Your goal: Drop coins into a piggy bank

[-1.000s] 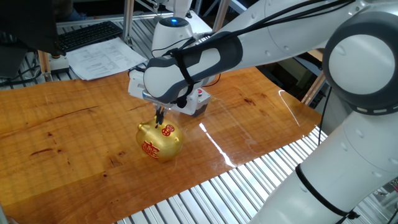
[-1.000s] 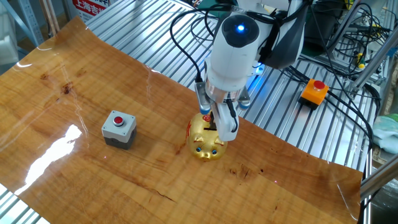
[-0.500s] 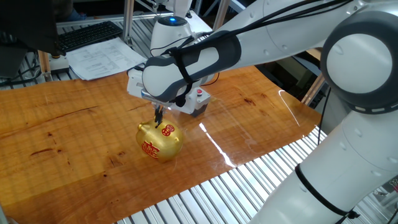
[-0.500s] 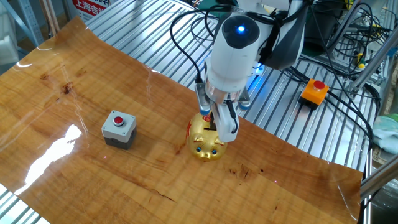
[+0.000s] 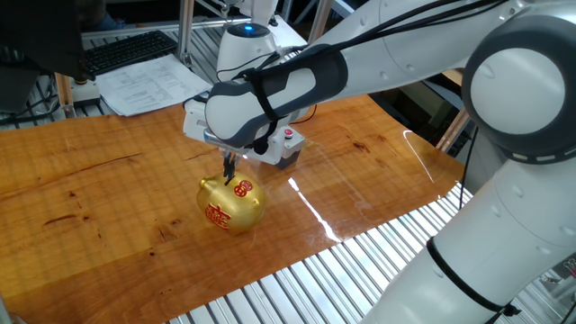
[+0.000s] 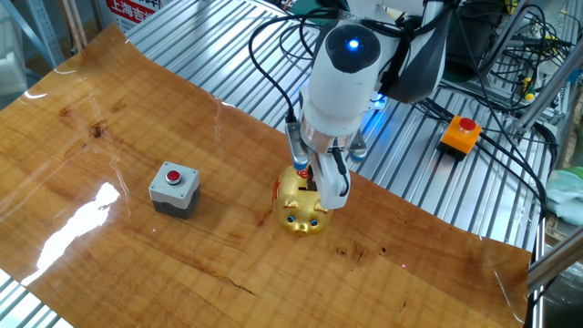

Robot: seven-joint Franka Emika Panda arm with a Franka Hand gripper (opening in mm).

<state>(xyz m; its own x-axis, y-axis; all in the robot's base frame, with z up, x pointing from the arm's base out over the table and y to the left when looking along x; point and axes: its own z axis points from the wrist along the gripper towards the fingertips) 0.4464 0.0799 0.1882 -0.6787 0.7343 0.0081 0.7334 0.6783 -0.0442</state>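
Glossy gold piggy bank under the arm's pincer on a polished wooden table

From the left in the other fixed view, a small grey square box with a round red button [image 6: 174,188] sits on the shiny, grained wooden tabletop [image 6: 109,137], well apart from the rounded, mirror-bright gold piggy bank [image 6: 301,203], whose snout faces the camera. The gripper [image 6: 326,185] points straight down at the top of the pig, its dark slim fingertips [image 5: 230,167] at or just above the red-marked slot; the fingers are shut, and whether a thin coin sits between them cannot be told. In one fixed view the pig [image 5: 230,203] shows red characters on its flank and a round red mark on top. The smooth white arm [image 5: 378,63] arches over ribbed metal decking [image 6: 437,182], where an orange box with a red button [image 6: 460,133] lies to the right.
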